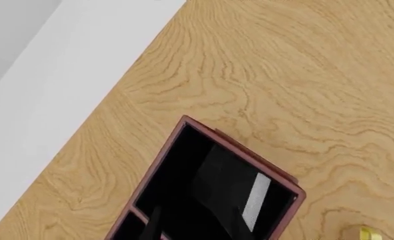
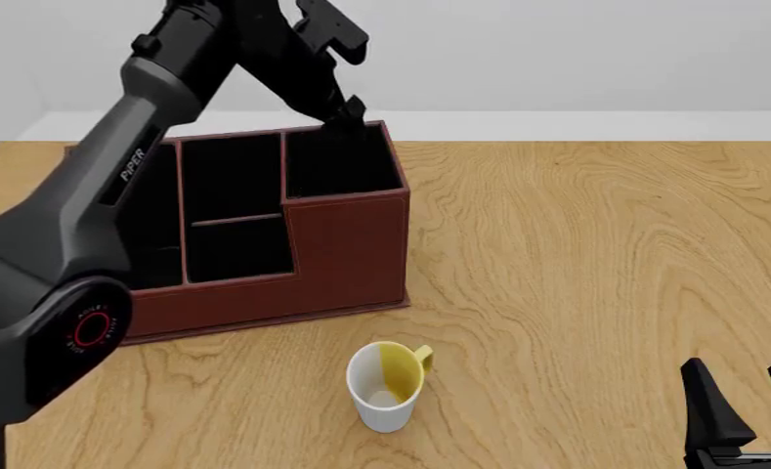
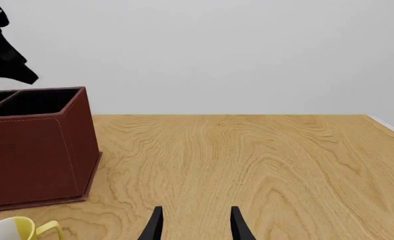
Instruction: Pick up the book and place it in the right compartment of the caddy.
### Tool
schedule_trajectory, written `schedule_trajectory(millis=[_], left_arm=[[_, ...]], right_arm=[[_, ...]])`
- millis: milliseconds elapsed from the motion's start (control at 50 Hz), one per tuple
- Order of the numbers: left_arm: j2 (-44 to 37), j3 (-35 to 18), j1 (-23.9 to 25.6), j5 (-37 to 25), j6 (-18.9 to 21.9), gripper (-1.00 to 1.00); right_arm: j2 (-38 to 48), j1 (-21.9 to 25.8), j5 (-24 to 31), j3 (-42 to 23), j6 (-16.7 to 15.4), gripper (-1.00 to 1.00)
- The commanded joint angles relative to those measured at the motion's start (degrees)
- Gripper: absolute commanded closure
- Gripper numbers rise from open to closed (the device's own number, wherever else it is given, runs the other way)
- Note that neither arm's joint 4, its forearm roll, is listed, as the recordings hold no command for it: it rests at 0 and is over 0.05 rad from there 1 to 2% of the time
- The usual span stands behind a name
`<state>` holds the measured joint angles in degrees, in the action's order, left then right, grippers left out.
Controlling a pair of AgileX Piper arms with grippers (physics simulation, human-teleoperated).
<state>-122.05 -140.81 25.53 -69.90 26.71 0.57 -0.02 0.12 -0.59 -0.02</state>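
Note:
The red-brown caddy (image 2: 346,254) stands at the left of the table. The black book (image 1: 233,187), its white page block showing, lies tilted inside the tall-walled right compartment (image 2: 339,161); the front view does not show it. My left gripper (image 2: 349,106) hangs just above that compartment's back rim, and it also shows in the right wrist view (image 3: 10,65). Its fingertips are visible apart at the bottom edge of the left wrist view, so it is open. My right gripper (image 2: 747,391) is open and empty, low at the table's near right.
A white-and-yellow mug (image 2: 385,386) stands upright in front of the caddy, toward the near edge. The table's far edge (image 1: 83,115) meets a white wall behind the caddy. The caddy's left cells (image 2: 235,210) are black-lined.

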Motion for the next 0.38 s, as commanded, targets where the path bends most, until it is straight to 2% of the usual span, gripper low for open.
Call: schedule_trajectory(millis=[20,380], left_arm=[[4.2,2.1,-1.1,0.0,-2.1,-1.00],[10.3,4.0,-0.7,0.0,-2.6,-1.00]], right_arm=[[0.0,0.0,0.0,0.0,0.0,-1.00],[0.0,0.0,0.0,0.0,0.0,-1.00]])
